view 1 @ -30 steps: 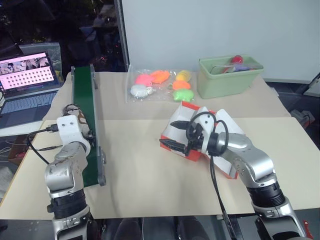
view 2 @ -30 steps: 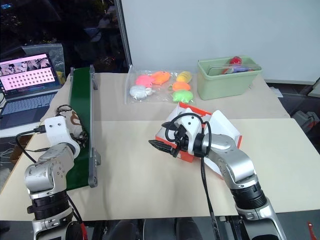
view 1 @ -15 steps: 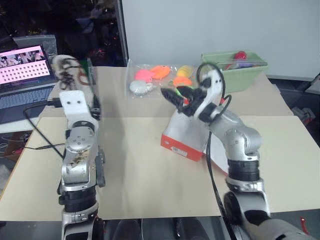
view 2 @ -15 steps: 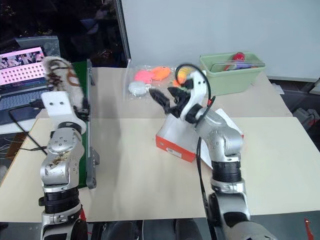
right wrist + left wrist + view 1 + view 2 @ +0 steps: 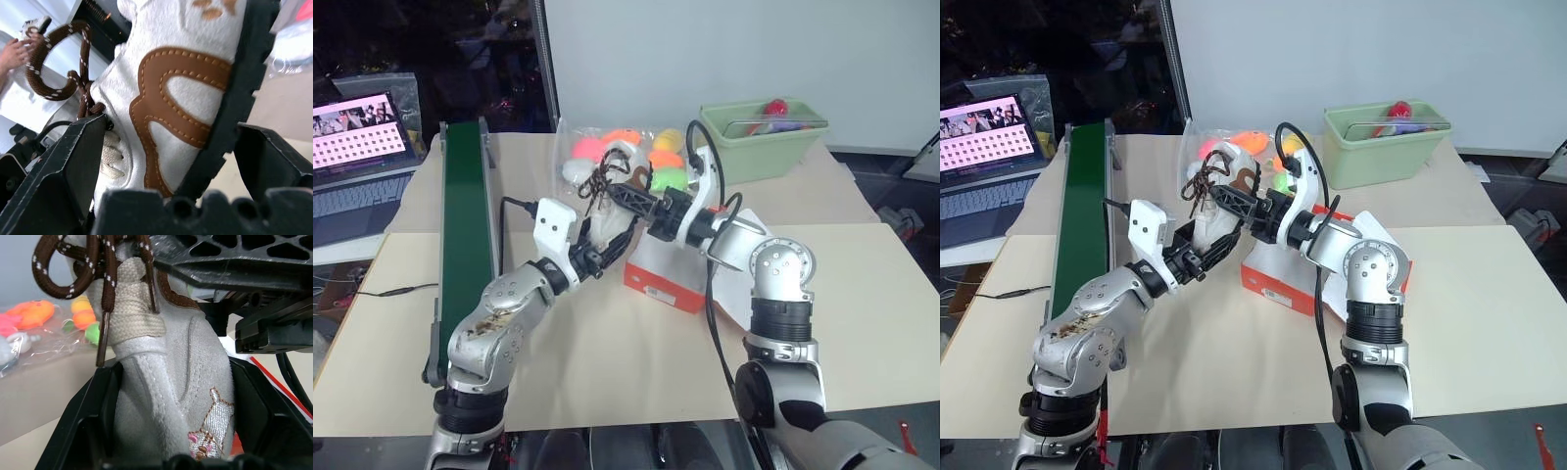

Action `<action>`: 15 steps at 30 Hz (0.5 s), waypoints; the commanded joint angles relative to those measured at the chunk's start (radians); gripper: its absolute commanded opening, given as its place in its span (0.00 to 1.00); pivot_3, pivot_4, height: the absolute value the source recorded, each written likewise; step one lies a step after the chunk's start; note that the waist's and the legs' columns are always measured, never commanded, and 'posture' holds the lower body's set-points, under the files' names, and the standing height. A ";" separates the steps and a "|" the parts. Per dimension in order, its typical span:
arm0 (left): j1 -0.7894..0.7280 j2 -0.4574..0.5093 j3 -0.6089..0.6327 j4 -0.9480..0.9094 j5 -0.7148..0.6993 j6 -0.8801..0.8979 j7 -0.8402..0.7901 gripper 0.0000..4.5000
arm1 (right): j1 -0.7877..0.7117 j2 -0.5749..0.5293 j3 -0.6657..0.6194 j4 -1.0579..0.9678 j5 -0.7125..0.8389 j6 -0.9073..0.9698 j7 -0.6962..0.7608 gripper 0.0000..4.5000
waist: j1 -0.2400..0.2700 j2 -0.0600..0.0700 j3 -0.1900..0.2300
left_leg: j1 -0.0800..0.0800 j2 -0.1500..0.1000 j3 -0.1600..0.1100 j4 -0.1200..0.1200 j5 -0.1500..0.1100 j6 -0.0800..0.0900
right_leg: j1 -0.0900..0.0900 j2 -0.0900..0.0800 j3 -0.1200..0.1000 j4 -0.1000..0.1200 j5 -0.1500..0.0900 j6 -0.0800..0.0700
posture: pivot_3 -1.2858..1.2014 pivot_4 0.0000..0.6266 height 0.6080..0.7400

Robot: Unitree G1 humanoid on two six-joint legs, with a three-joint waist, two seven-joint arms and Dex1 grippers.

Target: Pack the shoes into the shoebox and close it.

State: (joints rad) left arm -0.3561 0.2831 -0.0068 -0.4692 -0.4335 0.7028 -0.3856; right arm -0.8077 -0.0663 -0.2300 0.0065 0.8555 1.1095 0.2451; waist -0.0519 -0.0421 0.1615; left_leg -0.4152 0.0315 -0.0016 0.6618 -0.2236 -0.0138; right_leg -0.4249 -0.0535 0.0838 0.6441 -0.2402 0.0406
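shoe [image 5: 607, 211] up off the bench [image 5: 862, 313], mid-bench, sitting between both grippers: left gripper [image 5: 597, 257] under/left of it, right gripper [image 5: 628, 199] at its right side. shoebox [image 5: 671, 274] on bench just right of and below the shoe. bagged toys [image 5: 636, 157] behind it, bin [image 5: 764, 142] back-right. conveyor [image 5: 465, 225] runs front-to-back along the left, laptop [image 5: 357, 157] further left, off the bench.
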 commanded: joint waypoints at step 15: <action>-0.059 0.009 -0.023 0.023 0.030 -0.044 -0.003 0.62 | -0.026 0.132 -0.064 -0.051 0.106 0.030 -0.113 0.11 | 0.006 0.000 0.000 | -0.001 0.000 0.000 0.000 0.000 0.000 | 0.000 0.000 0.000 0.001 0.000 0.000 | 0.52 0.24 0.92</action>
State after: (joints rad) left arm -0.3866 0.2918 -0.0179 -0.4452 -0.4146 0.6851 -0.3868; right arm -0.8111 0.0397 -0.3229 0.0084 0.8899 1.1196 0.1067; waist -0.0456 -0.0419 0.1616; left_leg -0.4164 0.0314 -0.0018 0.6618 -0.2236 -0.0138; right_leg -0.4254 -0.0540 0.0834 0.6454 -0.2402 0.0407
